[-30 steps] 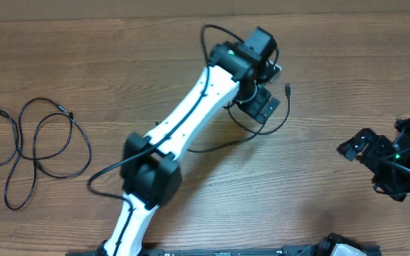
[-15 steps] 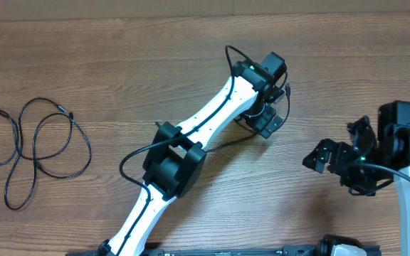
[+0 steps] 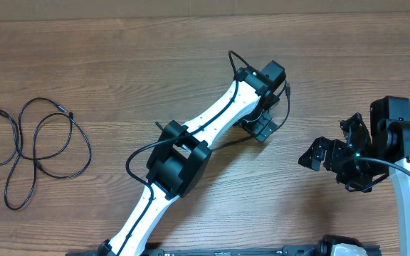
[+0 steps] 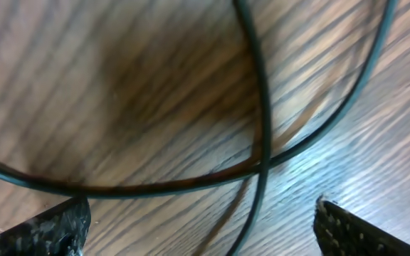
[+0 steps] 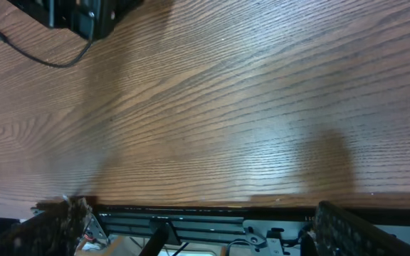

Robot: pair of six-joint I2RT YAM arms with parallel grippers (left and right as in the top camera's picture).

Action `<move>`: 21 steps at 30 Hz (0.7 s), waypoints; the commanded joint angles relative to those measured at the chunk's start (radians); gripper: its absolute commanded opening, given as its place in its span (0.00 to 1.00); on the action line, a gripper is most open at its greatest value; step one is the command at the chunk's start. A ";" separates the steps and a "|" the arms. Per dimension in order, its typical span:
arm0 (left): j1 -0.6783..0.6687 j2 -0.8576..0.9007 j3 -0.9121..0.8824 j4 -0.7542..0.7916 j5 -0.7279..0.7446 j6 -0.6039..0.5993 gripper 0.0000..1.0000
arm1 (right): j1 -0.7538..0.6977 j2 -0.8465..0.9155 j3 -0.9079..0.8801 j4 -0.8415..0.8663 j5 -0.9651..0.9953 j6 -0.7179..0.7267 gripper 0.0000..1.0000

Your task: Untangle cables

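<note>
While left claw [image 3: 260, 128] hovers spread over 1 cable [image 4: 263, 107] | right claw [image 3: 317, 153] spread, empty | looped cables [image 3: 90, 149] far left on table [image 3: 134, 57]

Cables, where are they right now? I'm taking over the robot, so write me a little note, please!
Left gripper: jaws open, holding nothing, low over one black cable near the middle of the table. Two strands cross between the jaws.
Right gripper: jaws open and empty, over the right side of the table.
The other cables lie far left, looped over each other.
Done: one cable lies apart from the bunch.
Left: probably straighten those crossed strands, then undo the loops on the left.
</note>
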 commanded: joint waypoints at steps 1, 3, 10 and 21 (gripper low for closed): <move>-0.017 0.012 -0.037 0.000 -0.021 -0.013 1.00 | 0.008 -0.002 -0.001 0.003 -0.005 -0.008 1.00; -0.021 0.012 -0.051 0.000 -0.021 -0.013 1.00 | 0.008 -0.002 -0.001 0.005 -0.005 -0.008 1.00; -0.035 0.012 -0.069 -0.015 -0.017 -0.014 0.78 | 0.008 -0.002 -0.001 0.015 -0.005 -0.008 1.00; -0.060 0.012 -0.074 -0.028 -0.021 -0.014 0.45 | 0.008 -0.002 -0.001 0.017 -0.001 -0.008 1.00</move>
